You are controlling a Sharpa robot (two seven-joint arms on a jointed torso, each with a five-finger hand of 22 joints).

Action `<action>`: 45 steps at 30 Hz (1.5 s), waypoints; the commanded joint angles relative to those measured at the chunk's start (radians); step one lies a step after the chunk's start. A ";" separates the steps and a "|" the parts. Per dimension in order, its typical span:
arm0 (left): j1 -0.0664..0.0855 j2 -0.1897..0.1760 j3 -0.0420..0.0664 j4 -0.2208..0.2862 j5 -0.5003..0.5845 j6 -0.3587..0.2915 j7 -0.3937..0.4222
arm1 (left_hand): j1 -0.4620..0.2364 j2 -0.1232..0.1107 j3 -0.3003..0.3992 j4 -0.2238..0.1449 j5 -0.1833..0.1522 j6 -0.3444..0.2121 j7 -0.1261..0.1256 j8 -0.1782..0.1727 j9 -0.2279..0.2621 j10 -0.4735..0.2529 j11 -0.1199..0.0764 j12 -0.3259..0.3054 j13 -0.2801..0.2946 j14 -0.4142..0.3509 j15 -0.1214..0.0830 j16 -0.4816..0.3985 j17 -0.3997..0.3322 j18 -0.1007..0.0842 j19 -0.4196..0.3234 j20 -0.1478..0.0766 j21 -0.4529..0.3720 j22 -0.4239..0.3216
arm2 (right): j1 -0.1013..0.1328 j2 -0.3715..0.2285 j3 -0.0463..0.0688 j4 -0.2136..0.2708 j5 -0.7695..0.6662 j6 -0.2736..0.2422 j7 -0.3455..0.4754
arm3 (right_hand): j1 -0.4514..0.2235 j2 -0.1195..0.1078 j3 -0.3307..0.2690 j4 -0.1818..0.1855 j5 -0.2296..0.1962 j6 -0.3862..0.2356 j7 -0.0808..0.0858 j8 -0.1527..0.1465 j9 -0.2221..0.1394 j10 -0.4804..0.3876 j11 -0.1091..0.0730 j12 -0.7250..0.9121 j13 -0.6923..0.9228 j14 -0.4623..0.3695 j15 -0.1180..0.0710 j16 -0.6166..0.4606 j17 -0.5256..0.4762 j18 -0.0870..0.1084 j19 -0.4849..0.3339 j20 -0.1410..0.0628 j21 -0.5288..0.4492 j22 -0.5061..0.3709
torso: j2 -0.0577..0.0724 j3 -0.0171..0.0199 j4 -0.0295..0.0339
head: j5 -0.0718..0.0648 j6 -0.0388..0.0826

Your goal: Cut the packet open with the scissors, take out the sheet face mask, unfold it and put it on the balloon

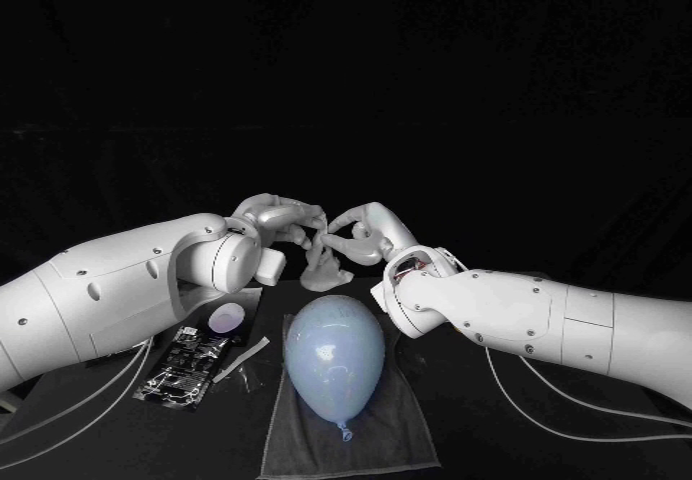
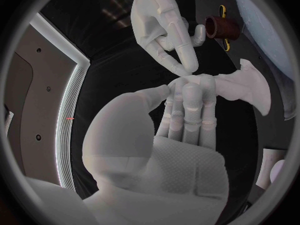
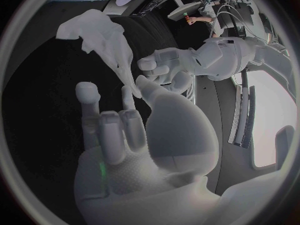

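1. Black tabletop [image 1: 490, 450] with dark all around; the balloon [image 1: 336, 355] lies on a grey towel [image 1: 389, 440].
2. Beside the balloon, on the robot's left, lies the packet [image 1: 192, 360], already cut open. A thin cut strip [image 1: 242, 358] lies between the packet and the balloon.
3. Just behind the balloon's fat end, the sheet mask [image 1: 325, 265] hangs in the air. It is bunched up and not yet opened out.
4. The left hand [image 1: 281, 218] pinches the top of the mask, with its fingers pressed together. The right hand [image 1: 364, 232] pinches the mask right next to it, with thumb and a finger.
5. The mask is likely wet and stuck to itself. If the hands pull too hard, it may tear, or slip out of a pinch and drop.
6. Both pinches sit close together. Pulling apart may only stretch one fold and not open the mask.
7. The balloon is round and lies loose on the towel. A bump from a low hand could roll it away. The mask could also slide off its smooth side.
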 commanded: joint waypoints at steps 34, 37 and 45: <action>0.002 0.007 0.001 0.027 -0.004 0.003 -0.003 | 0.007 0.004 0.023 -0.018 0.003 0.011 0.000 0.002 0.024 0.008 0.000 0.005 0.004 0.032 -0.011 0.035 0.026 0.011 0.002 -0.004 0.014 0.007 | -0.003 0.033 0.001 -0.033 0.063 -0.051 0.032 | 0.007 0.068 -0.028 0.055 -0.011 0.056 -0.037 0.051 0.015 0.049 -0.040 0.022 0.167 0.053 -0.034 0.009 0.146 -0.004 0.035 -0.027 0.051 0.056 | 0.000 -0.0002 -0.0001 | -0.001 -0.001; 0.002 0.006 0.001 0.026 -0.004 0.002 -0.002 | 0.007 0.004 0.023 -0.018 0.003 0.011 0.000 0.002 0.024 0.008 0.000 0.005 0.004 0.032 -0.011 0.035 0.026 0.011 0.002 -0.004 0.014 0.007 | -0.003 0.030 0.001 -0.030 0.065 -0.056 0.032 | 0.041 0.095 -0.005 0.044 -0.012 0.064 -0.048 0.064 0.021 0.053 -0.051 0.025 0.172 0.056 -0.041 0.010 0.151 -0.006 0.042 -0.034 0.062 0.059 | 0.000 -0.0001 -0.0001 | -0.001 -0.001; 0.001 0.005 0.001 0.024 -0.004 -0.003 0.004 | 0.007 0.004 0.023 -0.018 0.003 0.011 0.000 0.002 0.024 0.008 0.000 0.005 0.004 0.032 -0.011 0.035 0.026 0.011 0.002 -0.004 0.014 0.007 | -0.003 0.022 0.001 -0.027 0.061 -0.061 0.025 | 0.109 0.131 0.100 -0.014 -0.012 0.058 -0.051 0.105 0.046 0.066 -0.056 0.037 0.191 0.065 -0.052 0.012 0.167 -0.013 0.063 -0.050 0.093 0.071 | 0.000 -0.0001 -0.0003 | -0.002 -0.003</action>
